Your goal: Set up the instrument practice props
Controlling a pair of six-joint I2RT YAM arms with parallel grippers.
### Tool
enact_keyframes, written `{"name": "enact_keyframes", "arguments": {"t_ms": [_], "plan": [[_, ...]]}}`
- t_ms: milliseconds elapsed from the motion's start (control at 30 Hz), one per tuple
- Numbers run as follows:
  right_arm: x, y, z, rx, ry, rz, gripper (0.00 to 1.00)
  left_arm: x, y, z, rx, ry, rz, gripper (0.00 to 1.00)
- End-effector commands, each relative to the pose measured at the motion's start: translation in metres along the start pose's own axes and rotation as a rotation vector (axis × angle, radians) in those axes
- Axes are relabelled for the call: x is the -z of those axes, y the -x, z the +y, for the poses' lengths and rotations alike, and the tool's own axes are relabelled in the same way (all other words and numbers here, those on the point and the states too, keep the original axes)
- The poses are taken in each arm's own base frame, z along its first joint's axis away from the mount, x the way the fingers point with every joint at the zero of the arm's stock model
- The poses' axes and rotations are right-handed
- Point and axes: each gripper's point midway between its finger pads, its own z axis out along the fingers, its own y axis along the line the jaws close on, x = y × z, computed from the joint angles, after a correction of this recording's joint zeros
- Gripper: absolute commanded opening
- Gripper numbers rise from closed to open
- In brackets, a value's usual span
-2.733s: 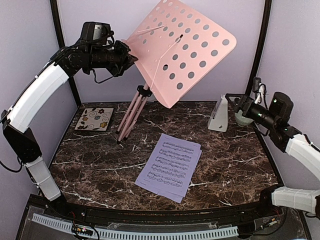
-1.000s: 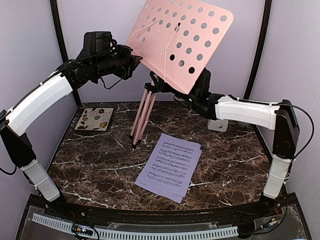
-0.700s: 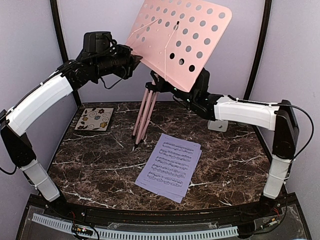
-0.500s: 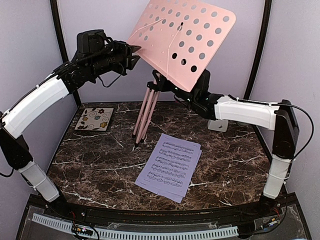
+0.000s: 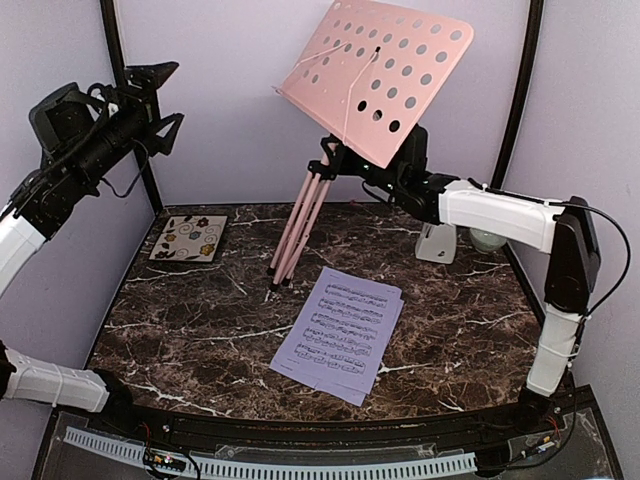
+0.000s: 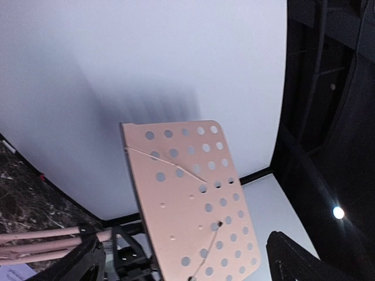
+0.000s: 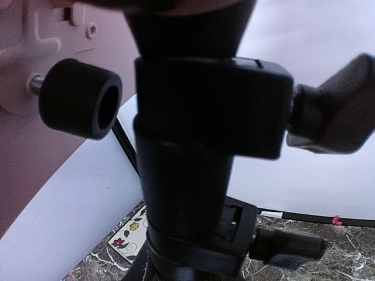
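Music stand (image 5: 375, 70) leans at the rear of the table (image 5: 180, 330), legs (image 5: 295, 230) bunched together, foot tips on the marble. Right gripper (image 5: 395, 178) appears clenched on the black neck (image 7: 187, 117) under the plate (image 6: 193, 199) (the stiffest hold). Left gripper (image 5: 160, 97) hangs well apart, jaws spread, empty. Judgement: light but top-heavy; thin plate flexes; unsupported, it would topple.

Pink music stand (image 5: 385, 75) at twelve o'clock: smooth matt desk, possibly painted metal, with a matt black knob (image 7: 79, 105). Matt lavender paper pages (image 5: 340, 330) at six o'clock. Glossy dark marble-look table (image 5: 180, 330).
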Motion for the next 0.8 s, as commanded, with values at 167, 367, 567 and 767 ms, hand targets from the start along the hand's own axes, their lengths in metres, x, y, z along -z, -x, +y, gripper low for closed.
{"name": "enact_keyframes", "arguments": {"t_ms": [167,367,567,767], "plan": [[0.074,0.190,0.076,0.063,0.293,-0.384,0.00,-0.009,-0.038,0.111,-0.635,0.245,0.252,0.98],[0.087,0.210,0.081,0.089,0.308,-0.401,0.00,-0.017,-0.091,0.159,-0.940,0.128,0.505,0.82],[0.097,0.223,0.086,0.098,0.315,-0.410,0.00,-0.017,-0.136,0.210,-1.180,0.102,0.636,0.70],[0.103,0.230,0.092,0.105,0.337,-0.424,0.00,-0.033,-0.164,0.236,-1.209,0.049,0.640,0.63]]}}
